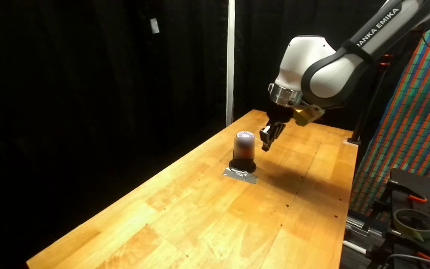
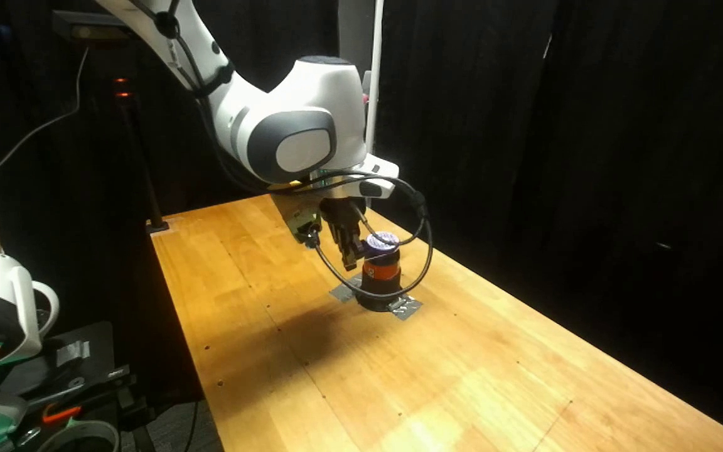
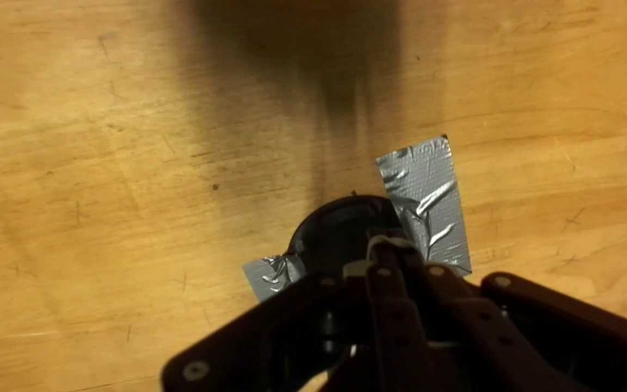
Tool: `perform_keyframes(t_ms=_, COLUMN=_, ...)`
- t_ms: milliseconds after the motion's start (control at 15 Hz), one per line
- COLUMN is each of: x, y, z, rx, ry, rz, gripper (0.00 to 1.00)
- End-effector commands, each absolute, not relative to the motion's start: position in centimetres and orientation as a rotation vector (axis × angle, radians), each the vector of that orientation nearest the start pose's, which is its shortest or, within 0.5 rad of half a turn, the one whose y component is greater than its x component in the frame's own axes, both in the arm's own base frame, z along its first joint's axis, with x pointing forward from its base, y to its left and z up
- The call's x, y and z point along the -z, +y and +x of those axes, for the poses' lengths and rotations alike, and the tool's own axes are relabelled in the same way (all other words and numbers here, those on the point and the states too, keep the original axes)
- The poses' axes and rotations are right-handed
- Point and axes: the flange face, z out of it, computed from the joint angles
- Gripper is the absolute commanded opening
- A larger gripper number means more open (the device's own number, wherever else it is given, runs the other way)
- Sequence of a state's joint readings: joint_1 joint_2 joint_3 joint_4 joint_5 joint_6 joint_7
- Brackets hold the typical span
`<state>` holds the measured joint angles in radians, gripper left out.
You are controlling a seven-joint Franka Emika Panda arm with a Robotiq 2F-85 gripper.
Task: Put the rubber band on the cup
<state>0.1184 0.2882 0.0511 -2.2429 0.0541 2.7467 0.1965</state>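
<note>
The cup (image 1: 244, 154) is a dark upright cylinder with an orange-red stripe and a pale patterned top. It also stands in an exterior view (image 2: 381, 271). In the wrist view only its black round base (image 3: 338, 234) shows. My gripper (image 1: 266, 148) points down beside the cup's upper part, a small gap away; it also shows in an exterior view (image 2: 351, 265). In the wrist view its fingers (image 3: 387, 258) come together at the tips. A pale strip, which looks like the rubber band (image 3: 392, 240), loops over the fingertips. Its full shape is hidden.
Silver tape (image 2: 406, 307) fixes the cup's base to the wooden table (image 2: 462, 351); it also shows in the wrist view (image 3: 428, 201). A black cable (image 2: 427, 251) loops from the wrist in front of the cup. A thin pole (image 1: 366, 108) stands at the table's back corner.
</note>
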Motion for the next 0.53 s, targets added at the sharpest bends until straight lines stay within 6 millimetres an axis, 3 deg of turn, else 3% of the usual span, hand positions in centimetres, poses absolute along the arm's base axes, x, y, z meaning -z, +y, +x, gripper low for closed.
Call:
perform_keyframes(t_ms=0, x=-26.6, y=9.0, z=52.9, rx=0.517, ry=0.207, rz=-2.962, gripper=0.09)
perform_keyframes(t_ms=467, x=-26.3, y=10.1, z=50.4, rx=0.806, ry=0.316, rz=-2.815, gripper=0.1)
